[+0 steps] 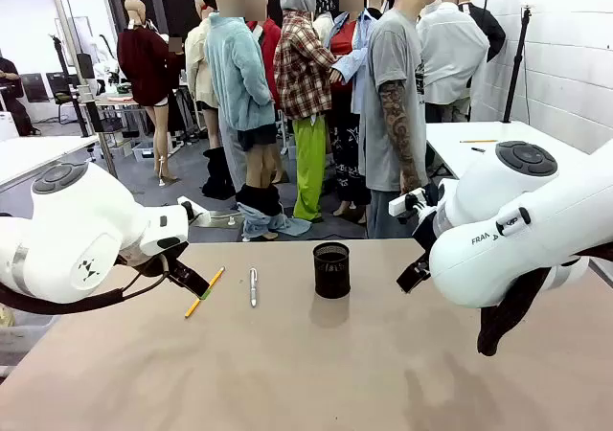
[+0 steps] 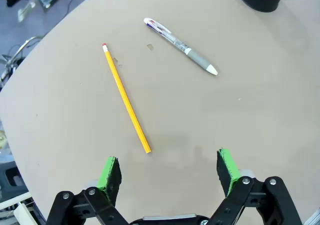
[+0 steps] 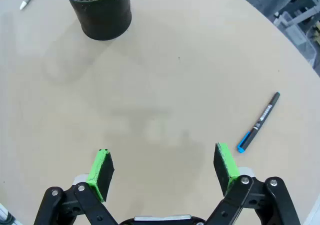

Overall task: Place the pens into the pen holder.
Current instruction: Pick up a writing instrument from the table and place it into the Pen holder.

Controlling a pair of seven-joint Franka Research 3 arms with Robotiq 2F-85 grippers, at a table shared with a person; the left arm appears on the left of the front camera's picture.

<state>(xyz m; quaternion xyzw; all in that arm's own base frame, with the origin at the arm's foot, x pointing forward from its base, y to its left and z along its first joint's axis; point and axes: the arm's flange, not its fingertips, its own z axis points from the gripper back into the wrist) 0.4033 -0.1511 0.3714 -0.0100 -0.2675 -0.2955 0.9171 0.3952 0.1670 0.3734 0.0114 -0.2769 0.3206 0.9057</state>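
yellow pencil (image 2: 126, 99): flat on the table (image 2: 240, 115), toward the far edge, left of middle
silver pen (image 2: 181, 46): flat, between yellow pencil and pen holder, touching neither
pen holder (image 1: 331, 269): upright, near the middle of the far edge
left gripper (image 2: 169, 170): jaws spread, empty, just short of the yellow pencil's end
right gripper (image 3: 162, 167): jaws spread, empty, over bare table
blue-capped marker (image 3: 257, 122): flat, well apart from the pen holder

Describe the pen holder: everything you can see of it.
The pen holder is a small black cylindrical cup, mesh-walled and metal-looking, with a solid rim. It stands upright near the middle of the table, mouth up, with no pen in it. Only the table touches it; the silver pen lies apart on its left.
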